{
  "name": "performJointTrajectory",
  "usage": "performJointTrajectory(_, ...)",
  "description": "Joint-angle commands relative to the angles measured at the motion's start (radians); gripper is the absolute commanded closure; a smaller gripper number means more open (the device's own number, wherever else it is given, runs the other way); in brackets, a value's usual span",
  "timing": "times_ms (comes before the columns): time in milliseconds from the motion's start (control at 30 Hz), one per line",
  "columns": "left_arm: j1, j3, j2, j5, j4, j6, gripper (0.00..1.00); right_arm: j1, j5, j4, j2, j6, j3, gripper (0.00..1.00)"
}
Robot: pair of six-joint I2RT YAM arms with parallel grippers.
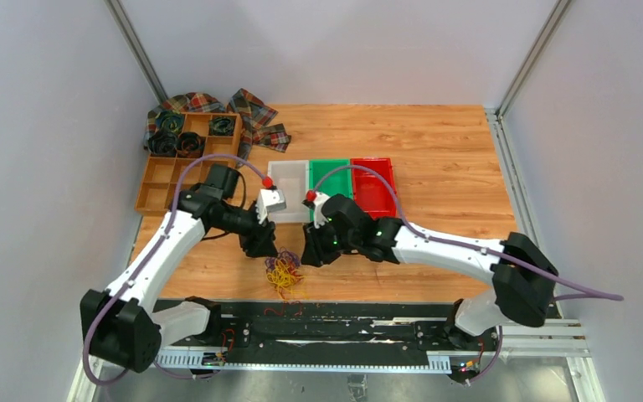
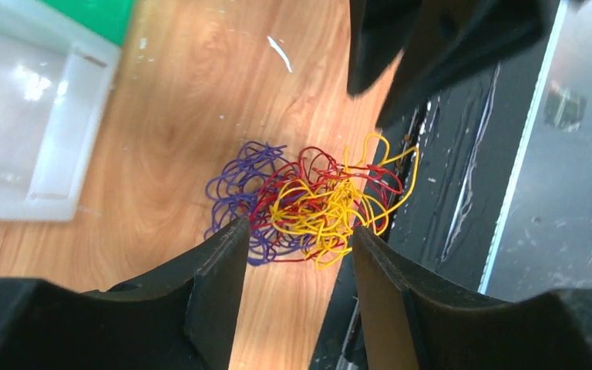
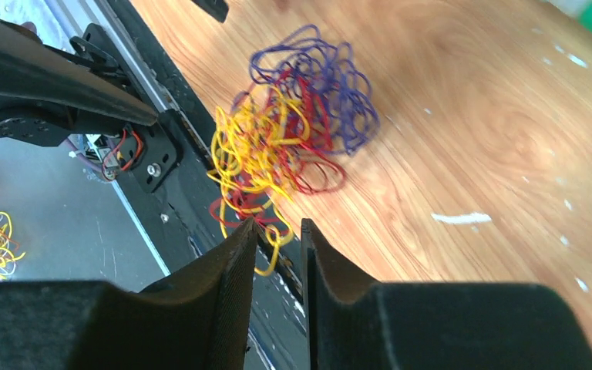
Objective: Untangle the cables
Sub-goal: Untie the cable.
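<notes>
**A:** Start at the left. What's up there?

**B:** In the upper left of the overhead view, a wooden organiser [image 1: 157, 182] sits on the table [image 1: 444, 159]. It has black coiled rolls [image 1: 176, 142] in its far cells and a plaid cloth [image 1: 251, 109] bunched behind it.

**A:** And the left gripper [image 1: 264, 247]?

**B:** It hangs just left of centre, pointing down at the cables [image 1: 283, 272]. In its own camera the left gripper [image 2: 299, 231] has its fingers spread wide with nothing between them. The cables [image 2: 308, 204] show through the gap.

**A:** Where exactly are the cables?

**B:** They are on the wood at the table's near edge, low in the middle of the overhead frame, between the two grippers. It is one clump of loops in purple, red and yellow, and a few yellow strands spill onto the black rail [image 1: 343, 322].

**A:** Then the right gripper [image 1: 311, 254]?

**B:** It is just right of the clump. From its wrist, the right gripper [image 3: 277, 230] has its fingers drawn close, with a narrow slit between them. A yellow loop of the cables [image 3: 293, 139] shows in that slit, which looks wider than the strand.

**A:** Anything further right?

**B:** A white tray [image 1: 289, 191], a green tray [image 1: 332, 177] and a red tray [image 1: 375, 186] stand side by side, behind the grippers.
</notes>
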Motion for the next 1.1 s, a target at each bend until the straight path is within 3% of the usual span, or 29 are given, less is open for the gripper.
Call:
performJointTrajectory(0, -0.118, 0.011, 0.075, -0.091, -0.008, 0.154, 0.45, -0.053, 0.016, -0.038, -0.136, 0.041, -0.104, 0.73)
performJointTrajectory(167, -0.202, 0.002, 0.153, -0.184, -0.009, 0.284, 0.5, -0.087, 0.017, -0.072, -0.203, 0.056, -0.167, 0.73)
performJointTrajectory(500, -0.249, 0.013, 0.239, -0.198, -0.008, 0.375, 0.62, -0.126, 0.015, -0.065, -0.269, 0.063, -0.196, 0.77)
performJointTrajectory(700, -0.269, 0.015, 0.258, -0.169, -0.009, 0.351, 0.74, -0.128, 0.012, -0.04, -0.279, 0.078, -0.212, 0.84)
performJointTrajectory(900, -0.275, -0.006, 0.203, -0.162, -0.008, 0.319, 0.94, -0.13, 0.01, -0.025, -0.285, 0.084, -0.219, 0.94)
performJointTrajectory(1067, -0.275, 0.03, 0.13, -0.156, -0.008, 0.218, 0.98, -0.132, 0.003, 0.008, -0.286, 0.095, -0.221, 0.95)
